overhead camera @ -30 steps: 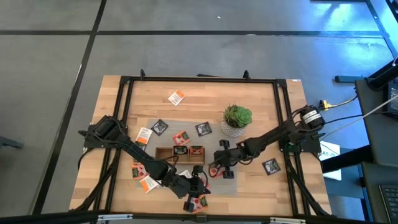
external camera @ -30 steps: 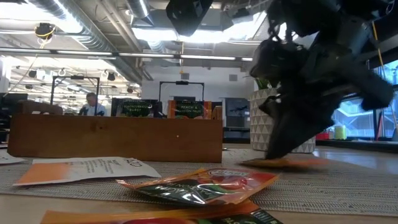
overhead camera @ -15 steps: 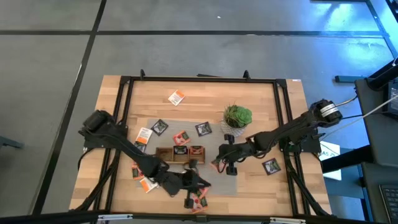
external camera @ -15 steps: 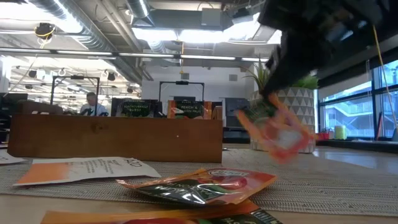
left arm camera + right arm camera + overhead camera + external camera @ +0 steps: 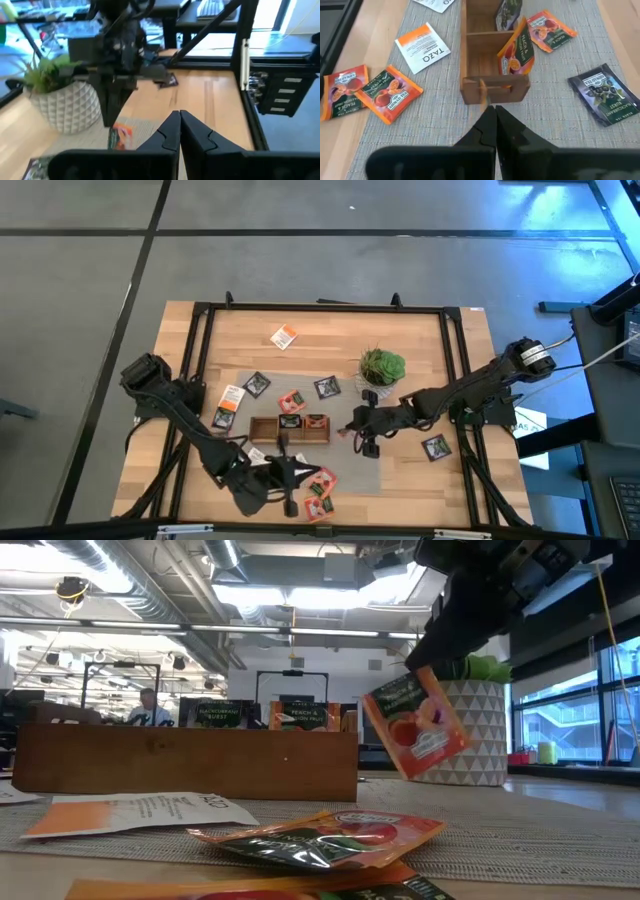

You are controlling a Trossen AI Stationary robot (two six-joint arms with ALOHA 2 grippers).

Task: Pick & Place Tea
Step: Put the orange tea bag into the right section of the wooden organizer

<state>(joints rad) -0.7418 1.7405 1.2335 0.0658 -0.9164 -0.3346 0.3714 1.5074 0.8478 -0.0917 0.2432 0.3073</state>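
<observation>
Tea sachet [image 5: 417,724] hangs pinched in right claw [image 5: 358,434]; left claw [image 5: 179,131] clenched, empty

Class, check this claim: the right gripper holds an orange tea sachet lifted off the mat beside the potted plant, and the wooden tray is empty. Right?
No: the wooden tray is not empty; the right wrist view shows sachets standing in it. The right gripper does hold the orange sachet.

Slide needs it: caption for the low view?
Right gripper lifts red-orange paper tea sachet clear of the mat, beside long wooden tray.
</observation>
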